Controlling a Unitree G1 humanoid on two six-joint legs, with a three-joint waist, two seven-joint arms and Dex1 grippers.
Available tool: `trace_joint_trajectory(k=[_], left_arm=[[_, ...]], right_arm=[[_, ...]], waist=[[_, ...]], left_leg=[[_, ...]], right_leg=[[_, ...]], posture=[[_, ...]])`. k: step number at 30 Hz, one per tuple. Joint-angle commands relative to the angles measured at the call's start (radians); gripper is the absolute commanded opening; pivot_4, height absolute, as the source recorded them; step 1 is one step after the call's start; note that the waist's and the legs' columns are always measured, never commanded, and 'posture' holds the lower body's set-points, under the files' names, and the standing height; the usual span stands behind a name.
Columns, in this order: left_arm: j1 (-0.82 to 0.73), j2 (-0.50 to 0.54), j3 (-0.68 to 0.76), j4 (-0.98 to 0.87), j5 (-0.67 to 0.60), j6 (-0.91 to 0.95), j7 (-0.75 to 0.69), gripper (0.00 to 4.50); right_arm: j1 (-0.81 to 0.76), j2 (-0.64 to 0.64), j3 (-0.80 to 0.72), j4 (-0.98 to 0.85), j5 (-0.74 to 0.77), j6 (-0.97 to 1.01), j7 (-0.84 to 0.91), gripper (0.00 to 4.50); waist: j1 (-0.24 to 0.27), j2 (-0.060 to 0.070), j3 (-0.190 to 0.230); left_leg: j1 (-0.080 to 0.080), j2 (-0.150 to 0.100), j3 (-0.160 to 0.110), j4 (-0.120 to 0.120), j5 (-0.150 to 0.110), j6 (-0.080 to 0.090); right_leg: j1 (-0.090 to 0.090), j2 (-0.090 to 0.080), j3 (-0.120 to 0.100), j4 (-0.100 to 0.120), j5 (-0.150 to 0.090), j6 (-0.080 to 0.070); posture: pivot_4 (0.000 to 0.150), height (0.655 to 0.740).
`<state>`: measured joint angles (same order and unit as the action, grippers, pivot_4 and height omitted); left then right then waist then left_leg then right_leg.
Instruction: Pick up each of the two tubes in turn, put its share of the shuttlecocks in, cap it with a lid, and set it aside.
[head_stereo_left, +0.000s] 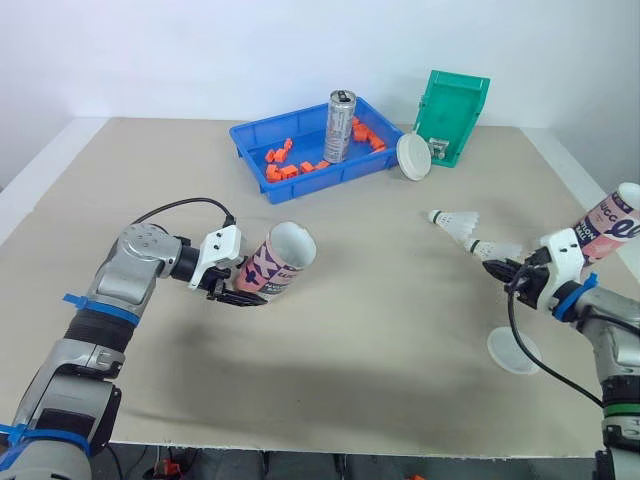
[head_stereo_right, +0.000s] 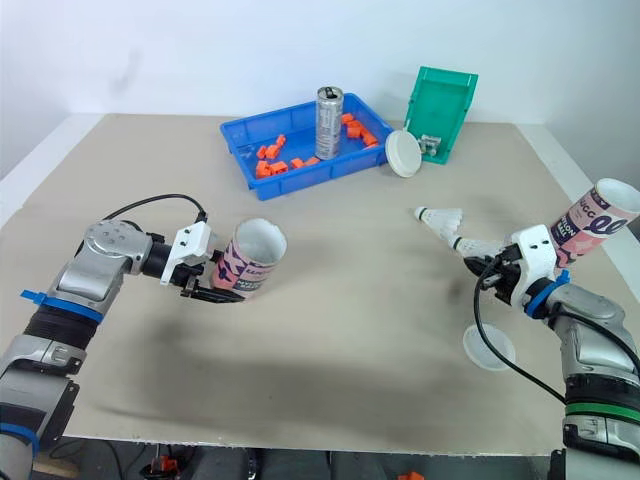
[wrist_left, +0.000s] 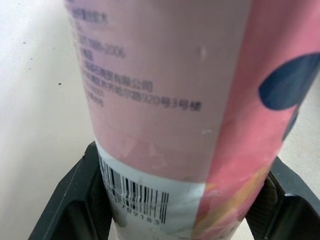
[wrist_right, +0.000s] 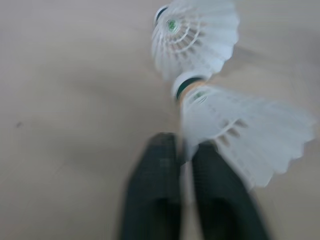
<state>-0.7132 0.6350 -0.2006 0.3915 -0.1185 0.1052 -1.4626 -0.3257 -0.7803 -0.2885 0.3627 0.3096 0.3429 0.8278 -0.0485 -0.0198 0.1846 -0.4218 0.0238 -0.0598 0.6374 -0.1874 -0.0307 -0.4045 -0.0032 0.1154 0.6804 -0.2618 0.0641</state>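
Observation:
My left gripper (head_stereo_left: 240, 288) is shut on the base of a pink tube (head_stereo_left: 278, 262). The tube is tilted, and its open white mouth points up and to the right. In the left wrist view the black fingers (wrist_left: 75, 200) clamp the tube (wrist_left: 170, 90) at its barcode. On the right, my right gripper (head_stereo_left: 507, 270) is shut on the feather skirt of a white shuttlecock (head_stereo_left: 492, 249), low over the table. A second shuttlecock (head_stereo_left: 455, 220) lies just beyond the first one's cork. The second pink tube (head_stereo_left: 608, 222) stands tilted at the table's right edge, behind my right arm.
One white lid (head_stereo_left: 513, 351) lies flat near the front right. Another lid (head_stereo_left: 414, 156) leans between the blue tray (head_stereo_left: 250, 140) and a tipped green bin (head_stereo_left: 452, 115). The tray holds orange pieces and a drink can (head_stereo_left: 339, 126).

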Motion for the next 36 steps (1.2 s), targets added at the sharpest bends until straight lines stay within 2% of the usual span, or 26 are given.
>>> trace_joint_trajectory(k=[1, 6, 10, 14, 16, 19, 23, 32, 34, 36], left_arm=[[-0.007, 0.002, -0.002, -0.008, 0.000, -0.011, 0.006, 2.98], [-0.016, -0.004, -0.007, 0.005, 0.003, -0.017, 0.005, 2.98], [-0.018, -0.007, -0.009, 0.014, 0.004, -0.023, 0.003, 2.98], [-0.024, -0.010, -0.012, 0.026, 0.007, -0.031, 0.000, 2.98], [-0.027, -0.012, -0.014, 0.031, 0.009, -0.034, -0.001, 2.98], [-0.035, -0.015, -0.014, 0.039, 0.011, -0.037, -0.002, 2.98], [-0.045, -0.019, -0.015, 0.044, 0.012, -0.037, -0.003, 2.98], [-0.050, -0.021, -0.015, 0.046, 0.010, -0.037, -0.004, 2.98], [-0.046, -0.019, -0.014, 0.040, 0.008, -0.035, -0.003, 2.98], [-0.042, -0.019, -0.014, 0.036, 0.007, -0.033, -0.002, 2.98]], right_arm=[[0.025, -0.033, -0.057, -0.079, 0.027, 0.007, -0.004, 0.05], [0.048, -0.081, -0.092, -0.263, 0.070, 0.053, 0.018, 0.05], [-0.015, -0.149, -0.056, -0.478, 0.114, 0.098, 0.060, 0.05], [-0.178, -0.184, 0.132, -0.699, 0.154, 0.121, 0.184, 0.05], [-0.236, -0.180, 0.223, -0.754, 0.155, 0.113, 0.248, 0.05], [-0.348, -0.139, 0.373, -0.751, 0.098, 0.059, 0.327, 0.05], [-0.470, -0.060, 0.489, -0.676, 0.025, -0.035, 0.385, 0.05], [-0.600, 0.040, 0.612, -0.558, -0.100, -0.151, 0.475, 0.05], [-0.637, 0.062, 0.612, -0.563, -0.065, -0.112, 0.510, 0.68], [-0.654, 0.072, 0.593, -0.578, -0.027, -0.093, 0.533, 1.55]], waist=[[0.000, 0.000, 0.000], [0.000, 0.002, 0.000], [0.000, 0.003, 0.000], [-0.001, 0.003, 0.001], [-0.001, 0.003, 0.001], [0.004, 0.002, 0.001], [0.003, 0.002, 0.001], [0.003, 0.002, 0.001], [0.002, 0.003, 0.001], [0.002, 0.003, 0.001]], left_leg=[[0.000, 0.000, 0.000, 0.000, 0.000, 0.000], [0.000, 0.000, 0.001, 0.000, 0.000, 0.000], [0.000, 0.000, 0.001, 0.000, 0.000, 0.000], [0.000, 0.001, 0.001, 0.000, 0.000, 0.000], [0.000, 0.002, 0.001, 0.000, 0.000, 0.000], [-0.002, 0.003, 0.001, 0.000, 0.000, 0.000], [-0.003, 0.002, 0.002, 0.001, 0.000, 0.000], [-0.004, 0.003, 0.001, 0.000, 0.000, 0.000], [-0.003, 0.003, 0.001, 0.000, 0.000, 0.000], [-0.003, 0.003, 0.001, 0.000, 0.000, 0.000]], right_leg=[[0.000, 0.000, 0.000, 0.000, 0.000, 0.000], [0.000, 0.000, 0.001, 0.000, 0.001, 0.001], [0.000, 0.000, 0.001, 0.000, 0.001, 0.001], [-0.001, 0.000, 0.001, 0.000, 0.001, 0.000], [-0.001, 0.001, 0.001, 0.000, 0.001, 0.000], [-0.001, 0.001, -0.002, 0.000, 0.000, 0.000], [-0.002, -0.001, -0.002, -0.001, 0.000, 0.000], [-0.003, -0.001, -0.004, -0.001, -0.001, -0.002], [-0.003, -0.001, -0.004, -0.001, -0.001, -0.002], [-0.003, -0.001, -0.004, 0.000, -0.001, -0.002]], posture=[[0.150, 0.7400], [0.150, 0.7400], [0.150, 0.7400], [0.150, 0.7400], [0.150, 0.7400], [0.150, 0.7400], [0.150, 0.7400], [0.150, 0.7400], [0.150, 0.7400], [0.150, 0.7400]])
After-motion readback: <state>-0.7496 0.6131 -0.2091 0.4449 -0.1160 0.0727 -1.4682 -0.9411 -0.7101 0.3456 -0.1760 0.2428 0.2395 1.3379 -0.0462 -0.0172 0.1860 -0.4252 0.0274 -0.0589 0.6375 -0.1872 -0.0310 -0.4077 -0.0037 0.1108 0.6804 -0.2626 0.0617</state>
